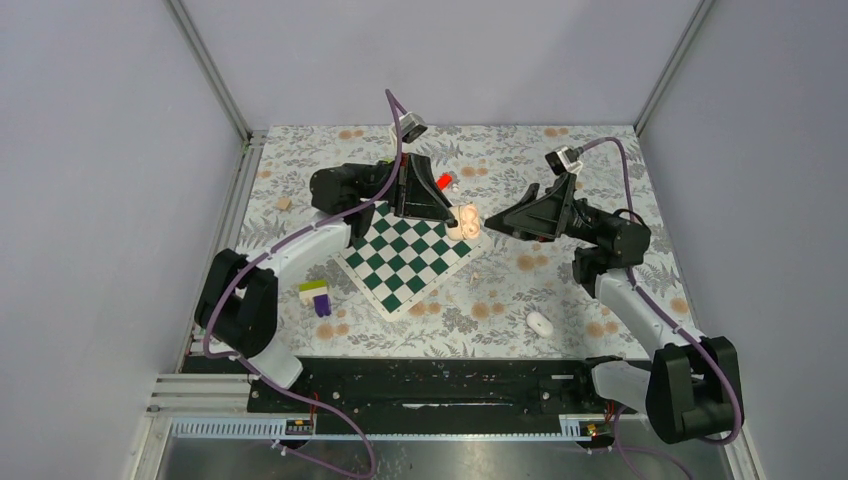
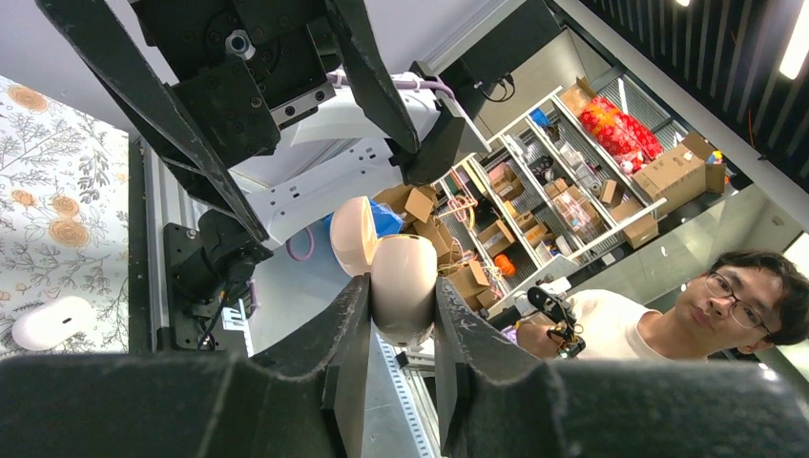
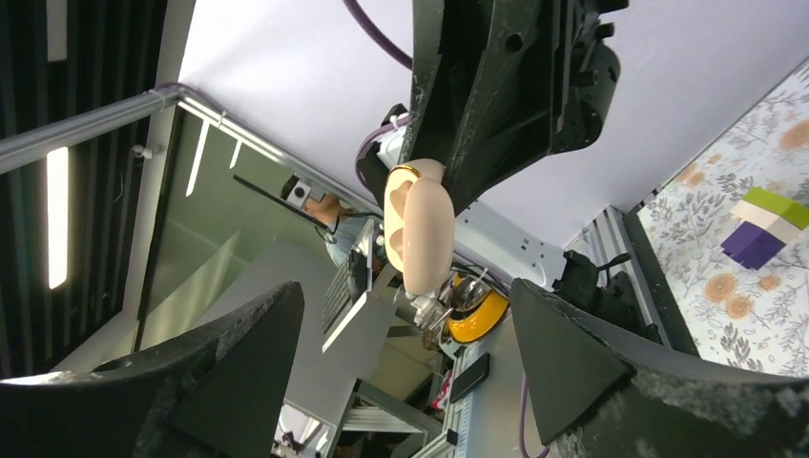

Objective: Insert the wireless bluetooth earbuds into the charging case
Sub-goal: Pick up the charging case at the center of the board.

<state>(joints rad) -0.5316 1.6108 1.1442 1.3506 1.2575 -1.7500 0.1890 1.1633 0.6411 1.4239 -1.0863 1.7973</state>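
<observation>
Here, the left end effector (image 2: 402, 320) is narrowed onto the charging case (image 3: 425, 229) and holds it aloft over the far corner of the chessboard (image 1: 408, 255), lid swung open. The right end effector (image 3: 407, 291) faces the case with its jaws spread wide and holds nothing.

The step in hand appears to be passing the open case from the left gripper to the right. The right arm should move on to the case and close on it so the smooth oval cannot squirt out. The left should keep the case steady.

By count there are one case, no earbud in sight (whether one sits inside the case cannot be told), one chessboard and one coloured block stack (image 1: 318, 297).
</observation>
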